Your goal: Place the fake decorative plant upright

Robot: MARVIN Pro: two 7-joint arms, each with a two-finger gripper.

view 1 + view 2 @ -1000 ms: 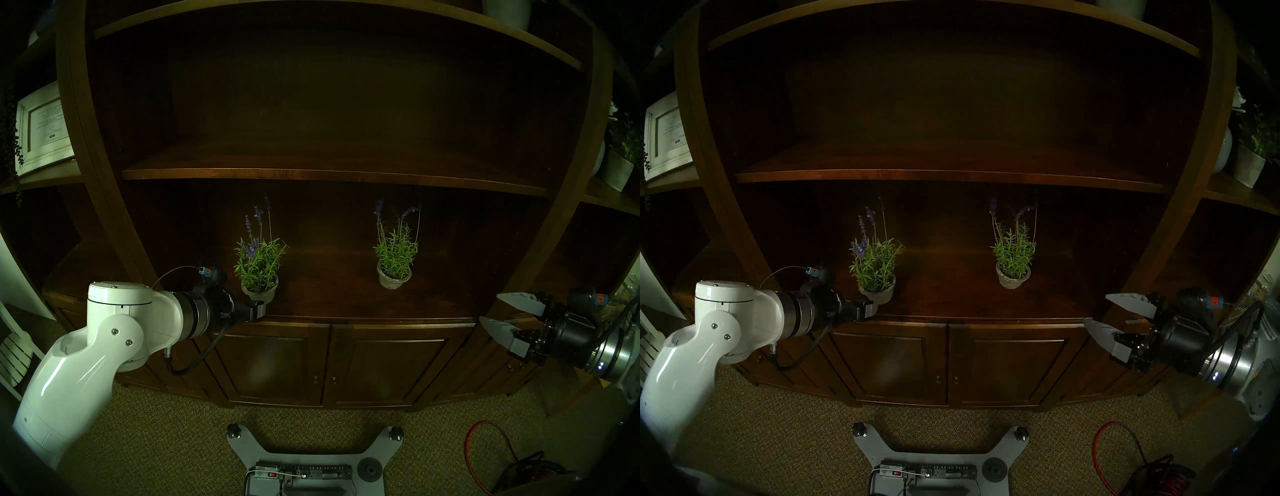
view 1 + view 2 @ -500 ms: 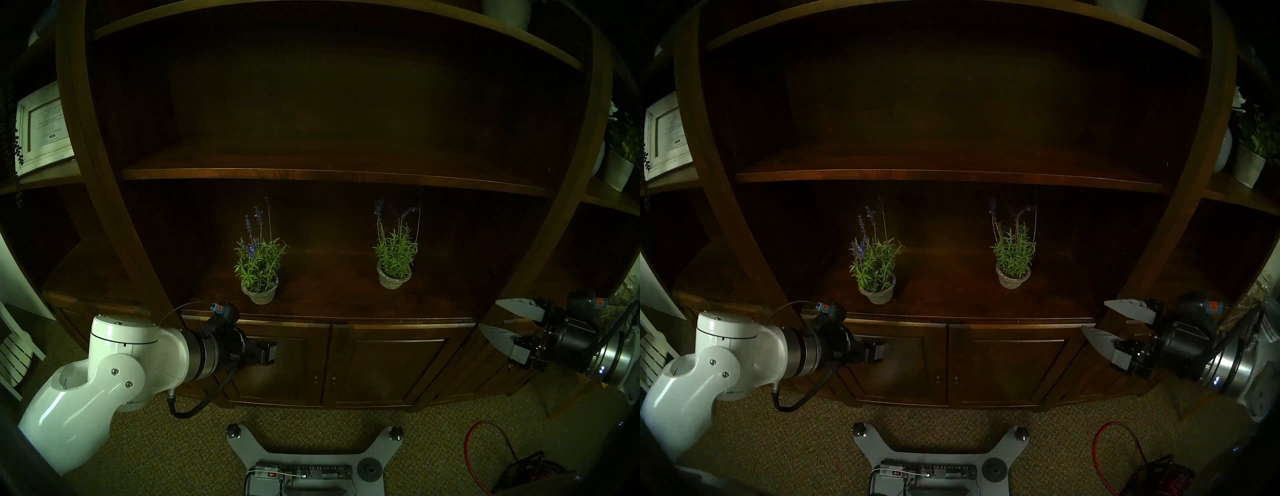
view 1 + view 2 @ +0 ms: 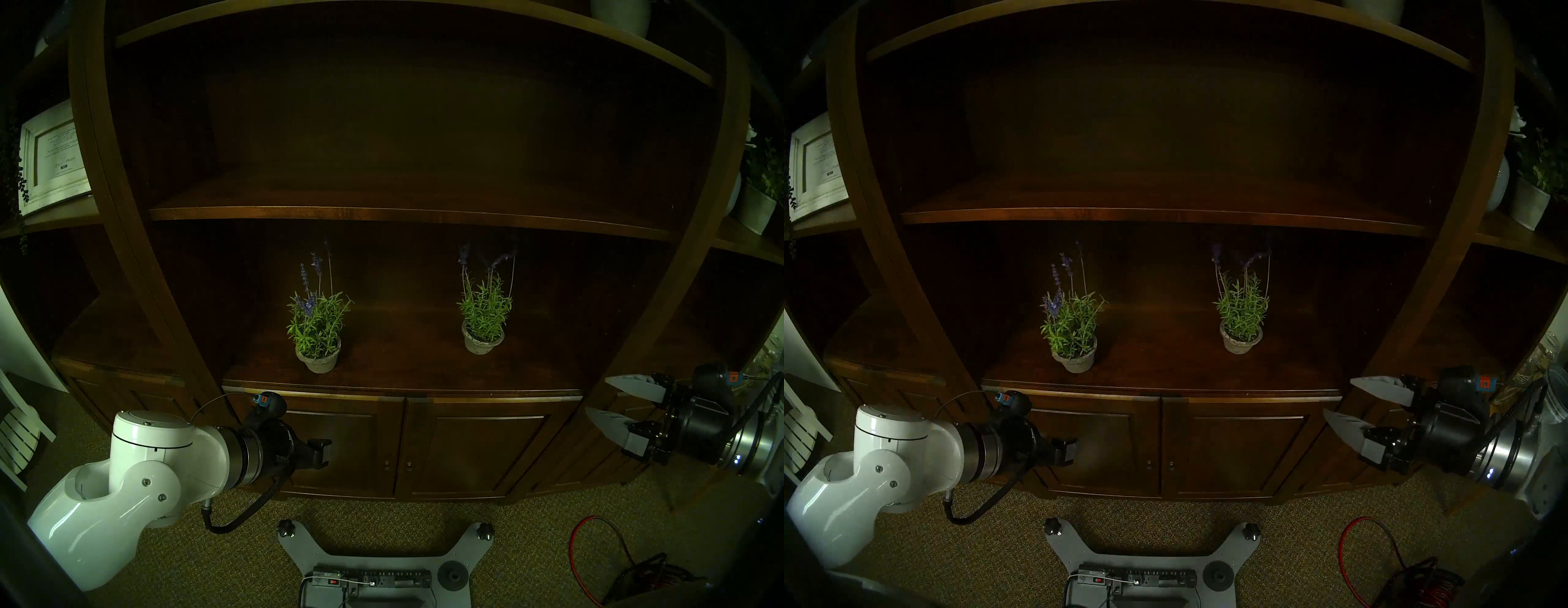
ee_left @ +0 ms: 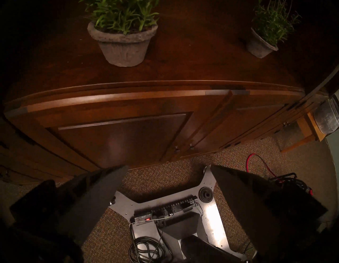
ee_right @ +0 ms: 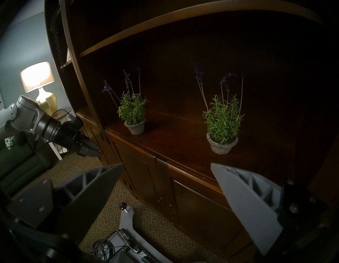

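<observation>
Two fake lavender plants in grey pots stand upright on the lower shelf. The left plant (image 3: 317, 331) (image 3: 1071, 329) (image 4: 123, 36) (image 5: 133, 113) is near the shelf's front edge. The right plant (image 3: 484, 318) (image 3: 1242, 316) (image 4: 266, 31) (image 5: 222, 124) stands farther back. My left gripper (image 3: 324, 452) (image 3: 1072, 451) (image 4: 168, 165) is open and empty, below the shelf edge in front of the left cabinet door. My right gripper (image 3: 597, 395) (image 3: 1338, 396) (image 5: 167, 163) is open and empty, off the shelf's right end.
A shelf board (image 3: 403, 214) hangs above the plants. Two cabinet doors (image 3: 475, 450) are below. A framed picture (image 3: 53, 157) is at the left and a white potted plant (image 3: 759, 199) at the right. My base with a power strip (image 3: 373, 579) and a red cable (image 3: 594, 552) lie on the carpet.
My left gripper has pulled back from beside the left pot and dropped below the shelf edge. The pot stays upright. My right gripper has sunk a little.
</observation>
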